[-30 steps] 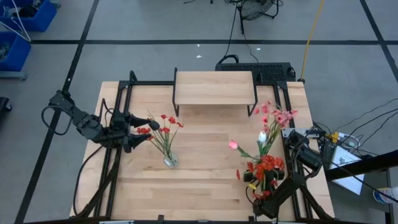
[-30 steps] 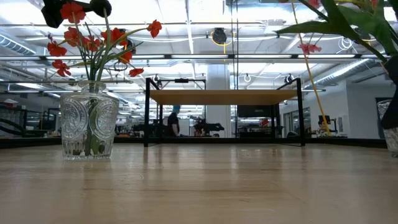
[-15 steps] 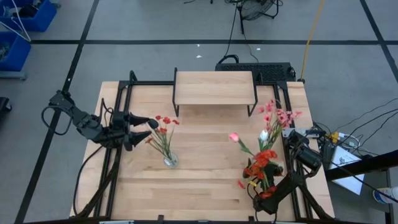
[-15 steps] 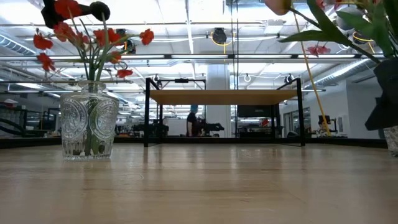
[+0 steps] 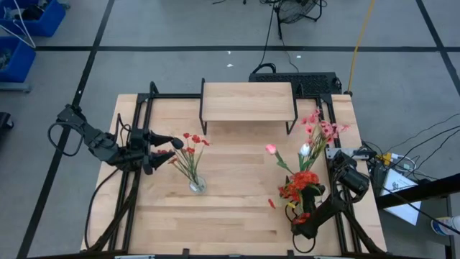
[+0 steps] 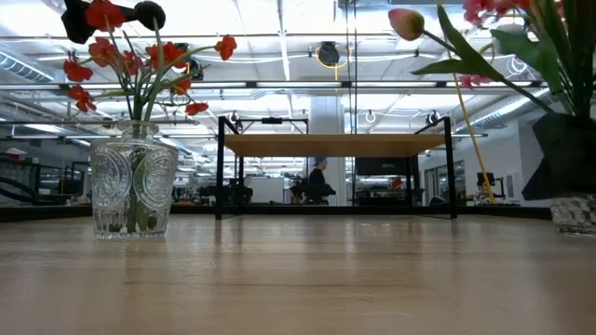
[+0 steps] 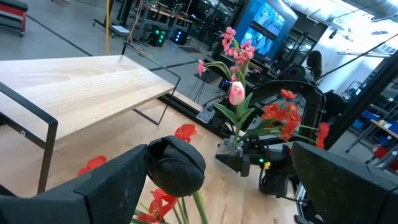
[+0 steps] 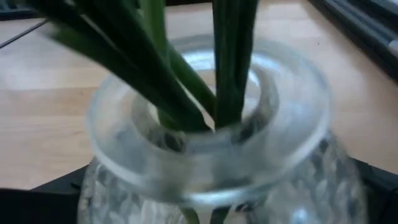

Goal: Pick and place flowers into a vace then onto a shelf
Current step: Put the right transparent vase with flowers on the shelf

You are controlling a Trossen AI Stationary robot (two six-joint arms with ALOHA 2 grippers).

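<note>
1. Left tool point(image 5: 171, 152) is hovering released beside the red flowers point(image 5: 190, 141) that are standing in a glass vase point(image 5: 197, 185) on the counter point(image 5: 237, 208).
2. Right tool point(image 5: 310, 208) is at a second vase point(image 8: 211, 155) holding a mixed bunch point(image 5: 305, 162), jaws spread wide around it.
3. Shelf point(image 5: 248, 101) is sitting at the counter's far edge.

The cut-patterned clear glass vase point(image 6: 133, 189) holds thin green stems with small red blossoms point(image 6: 140, 65). A second clear glass vase with a textured belly point(image 8: 211, 155) carries dark green stems topped by red blossoms point(image 5: 302, 183), pink blossoms point(image 5: 320, 129), a pink bud point(image 5: 271, 149) and a white bud point(image 5: 305, 150). The low riser shelf point(image 5: 248, 101) has a pale wood top and black metal legs.
</note>
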